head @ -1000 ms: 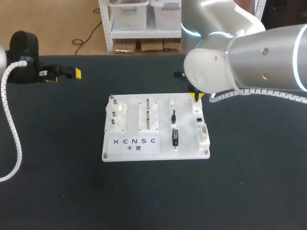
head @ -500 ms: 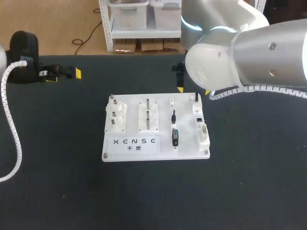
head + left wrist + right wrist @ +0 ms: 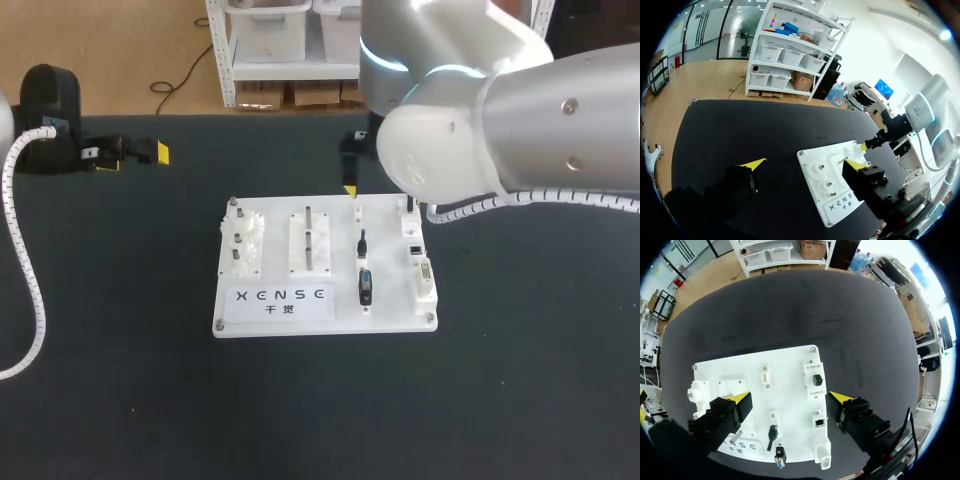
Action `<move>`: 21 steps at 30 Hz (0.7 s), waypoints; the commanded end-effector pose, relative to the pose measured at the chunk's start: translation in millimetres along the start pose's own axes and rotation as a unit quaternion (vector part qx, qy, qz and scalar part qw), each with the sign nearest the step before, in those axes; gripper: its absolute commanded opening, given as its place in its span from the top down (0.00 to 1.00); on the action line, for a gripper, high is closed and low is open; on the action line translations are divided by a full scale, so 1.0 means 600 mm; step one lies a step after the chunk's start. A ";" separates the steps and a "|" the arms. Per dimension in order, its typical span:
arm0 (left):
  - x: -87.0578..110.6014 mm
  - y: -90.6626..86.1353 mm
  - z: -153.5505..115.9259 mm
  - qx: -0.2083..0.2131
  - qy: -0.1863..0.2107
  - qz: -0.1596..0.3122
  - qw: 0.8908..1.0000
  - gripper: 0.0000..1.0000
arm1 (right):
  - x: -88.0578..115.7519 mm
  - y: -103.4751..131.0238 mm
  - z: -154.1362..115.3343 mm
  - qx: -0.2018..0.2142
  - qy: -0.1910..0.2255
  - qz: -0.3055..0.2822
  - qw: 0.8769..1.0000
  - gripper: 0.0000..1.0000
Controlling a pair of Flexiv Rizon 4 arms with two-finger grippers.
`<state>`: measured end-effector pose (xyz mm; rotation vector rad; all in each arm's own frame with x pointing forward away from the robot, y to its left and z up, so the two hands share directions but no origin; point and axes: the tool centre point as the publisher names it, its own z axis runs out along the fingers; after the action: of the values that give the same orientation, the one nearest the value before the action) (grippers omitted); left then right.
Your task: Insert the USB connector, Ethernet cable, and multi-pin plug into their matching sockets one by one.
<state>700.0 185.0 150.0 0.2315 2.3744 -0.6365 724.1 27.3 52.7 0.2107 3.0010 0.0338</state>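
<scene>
The white socket board (image 3: 325, 318) lies mid-table. My right gripper (image 3: 790, 399) hangs open above its back half with nothing between its fingers; in the head view only one yellow fingertip (image 3: 350, 189) shows beside the arm. A small black plug (image 3: 408, 205) stands in the back right socket block (image 3: 816, 380). In front of it in that column are a square socket (image 3: 819, 421) and a white multi-pin connector (image 3: 425, 275). A black USB connector (image 3: 362, 243) and a black-and-blue piece (image 3: 366, 286) sit in the middle column. My left gripper (image 3: 805, 164) is open and empty at the table's back left (image 3: 130, 152).
White gears on pegs (image 3: 242, 242) and a slotted block (image 3: 310, 240) fill the board's left half. My left gripper's black body hangs at the back left corner. A white coiled hose (image 3: 25, 280) runs down the left side. Dark bare table surrounds the board.
My right gripper opened, let go of the black plug at the board's back right, and shifted left along the back edge. The left arm stayed still.
</scene>
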 end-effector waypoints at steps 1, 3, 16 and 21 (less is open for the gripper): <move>0.000 0.000 0.000 0.000 0.000 0.000 1.000 0.00 | 0.013 0.013 -0.008 -0.009 -0.004 -0.002 1.000 0.00; 0.000 0.000 0.000 0.000 0.000 0.000 1.000 0.00 | 0.019 0.021 -0.009 -0.012 -0.004 -0.004 1.000 0.00; 0.000 0.000 0.000 0.000 0.000 0.000 1.000 0.00 | 0.058 0.065 -0.003 -0.030 0.026 -0.049 0.998 0.00; 0.000 0.000 0.000 0.000 0.000 0.000 1.000 0.00 | 0.069 0.069 0.006 -0.018 0.032 -0.057 0.998 0.00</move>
<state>700.0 184.9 150.0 0.2315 2.3744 -0.6365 688.4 69.0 47.9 0.0433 3.0548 0.1039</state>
